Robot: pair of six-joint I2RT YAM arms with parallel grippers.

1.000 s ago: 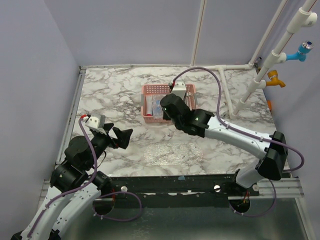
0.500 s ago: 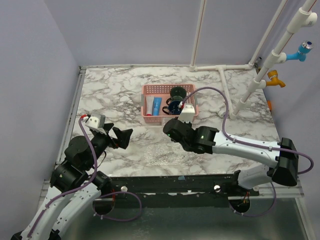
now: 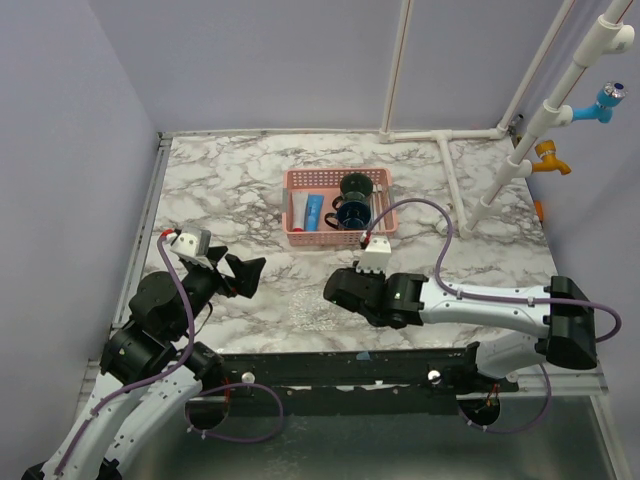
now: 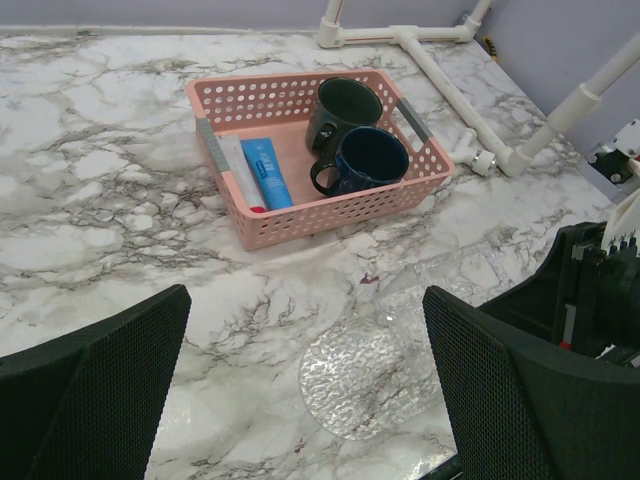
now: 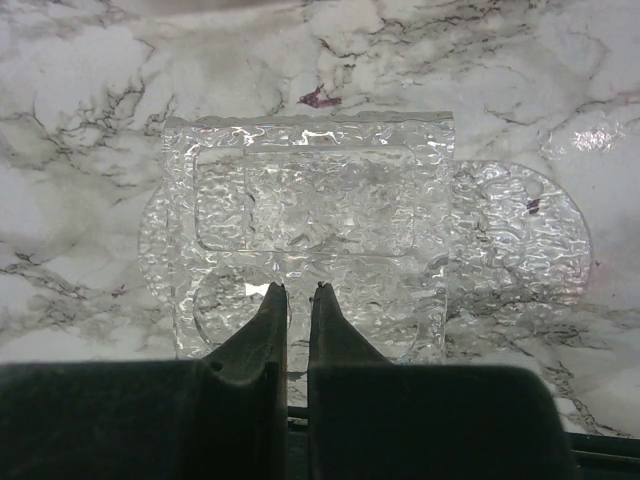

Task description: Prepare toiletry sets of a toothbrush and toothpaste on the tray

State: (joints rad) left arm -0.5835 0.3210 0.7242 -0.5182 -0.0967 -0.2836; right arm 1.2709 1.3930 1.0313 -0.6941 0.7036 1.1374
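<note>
Your right gripper [image 5: 293, 292] hung pinched shut over the tray [image 5: 310, 190] at the counter [image 3: 200, 180]'s near edge, likely lowering a clear piece onto it; left gripper [image 4: 305, 300] gaped empty.

pink, navy and veined marble

the table [image 3: 220, 180] is white marble with grey veins. the basket [image 4: 330, 215] is salmon pink, dotted with round holes, and grey at the handles. in it are a navy mug [image 4: 370, 160], a dark green mug [image 4: 345, 103] and a bright blue tube [image 4: 266, 172]. the tray [image 5: 310, 200] is clear, with a rippled, glinting texture. the left gripper [image 4: 305, 300] and right gripper [image 5: 297, 290] are black.
</note>
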